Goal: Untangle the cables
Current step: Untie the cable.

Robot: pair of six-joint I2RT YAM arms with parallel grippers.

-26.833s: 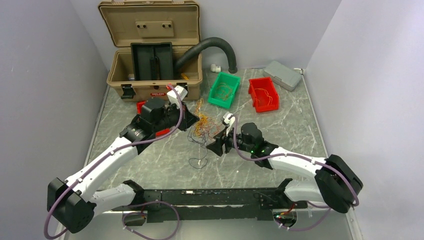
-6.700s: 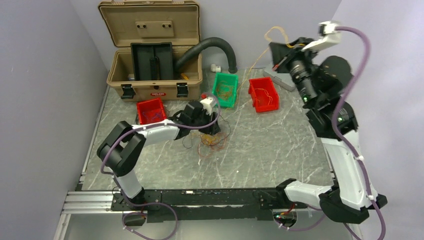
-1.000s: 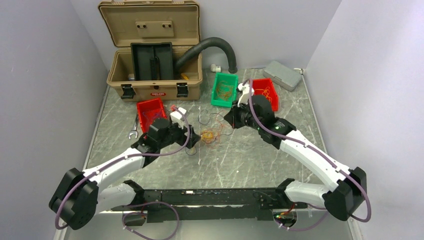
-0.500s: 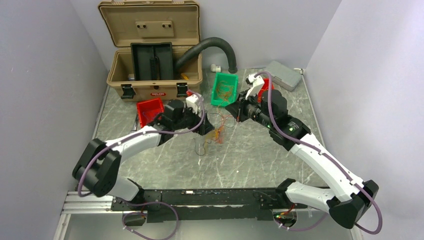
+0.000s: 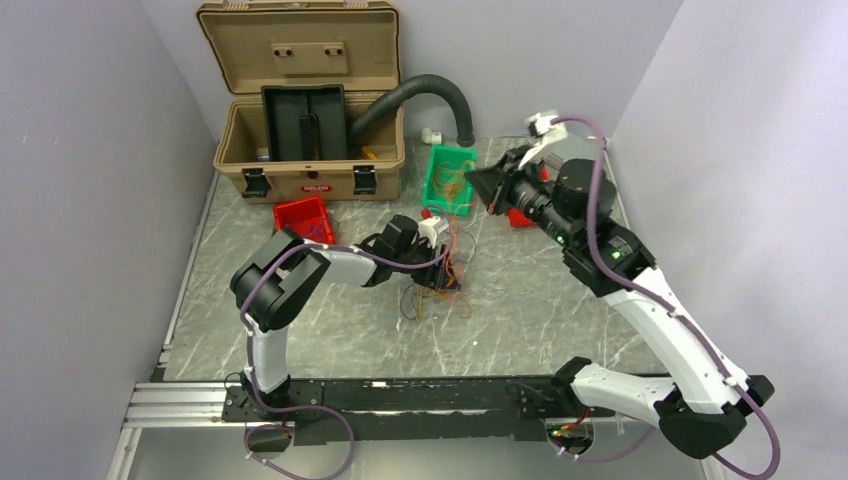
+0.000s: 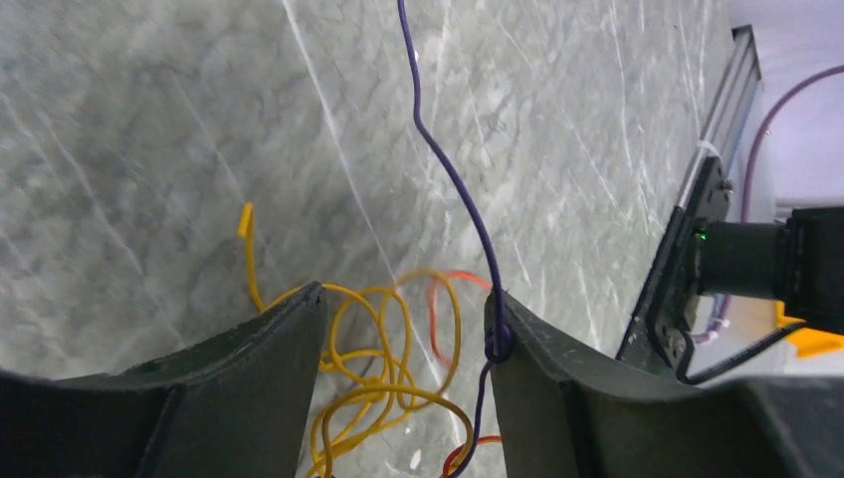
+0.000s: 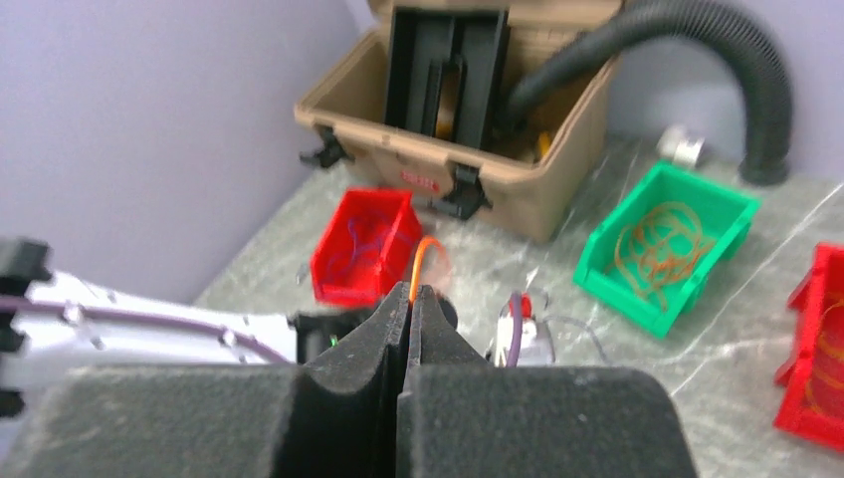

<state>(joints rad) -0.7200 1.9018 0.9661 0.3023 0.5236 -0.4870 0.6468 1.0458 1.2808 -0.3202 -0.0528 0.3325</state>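
The cables (image 5: 440,282) sit as a small knot out in front of the tan case (image 5: 310,150), off its right front corner and well apart from it. This is hair-thin stuff: feather-light and floppy with no spring, so I'd expect a pull on one strand to drag the whole clump along.

Down over the knot is the left gripper (image 6: 406,299), jaws apart. The yellow loops (image 6: 383,349) lie between its fingers, and a purple wire (image 6: 453,179) runs past one finger with a tiny kink hooked against it. High up, to the right of the case, the right gripper (image 7: 410,294) has its jaws pressed together on an orange strand (image 7: 420,261) that arcs out from between them.

The best hold, to my eye, is to pin the clump low and draw a single free end away gently; yank it and it likely tightens.

The table (image 5: 550,310) is smooth grey marble pattern and probably slick. A green bin (image 5: 450,180) sits just right of the case and a red bin (image 5: 303,218) just in front of it. The black hose (image 5: 420,90) curls off the case's right side, and pale walls close in behind and beside it.
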